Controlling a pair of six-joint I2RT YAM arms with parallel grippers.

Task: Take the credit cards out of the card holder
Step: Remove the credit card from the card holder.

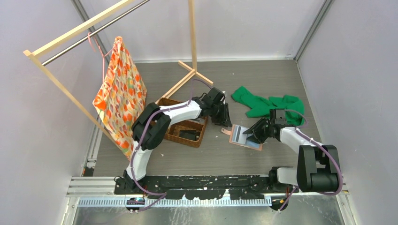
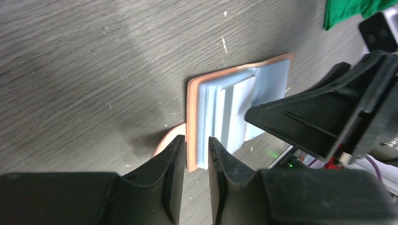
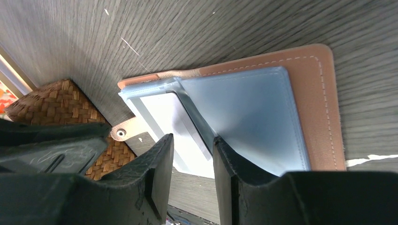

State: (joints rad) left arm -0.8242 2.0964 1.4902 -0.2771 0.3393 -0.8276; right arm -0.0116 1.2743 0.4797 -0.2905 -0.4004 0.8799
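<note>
The salmon card holder (image 1: 241, 136) lies open on the table, its blue-grey sleeves (image 3: 248, 117) fanned out and the strap tab (image 3: 126, 130) pointing toward the basket. A white credit card (image 3: 159, 110) sits in one sleeve and pokes out past its edge. My left gripper (image 2: 196, 139) is partly open and empty, just short of the holder's salmon edge (image 2: 191, 108). My right gripper (image 3: 192, 138) hovers over the sleeves with its fingers apart. The white card's end lies between the tips, and one fingertip (image 3: 220, 145) rests at the sleeve fold.
A brown woven basket (image 1: 202, 136) stands just left of the card holder, under the left arm. A green cloth (image 1: 267, 105) lies behind the right gripper. A patterned bag (image 1: 119, 93) hangs from the wooden rack (image 1: 192, 42) at the back left.
</note>
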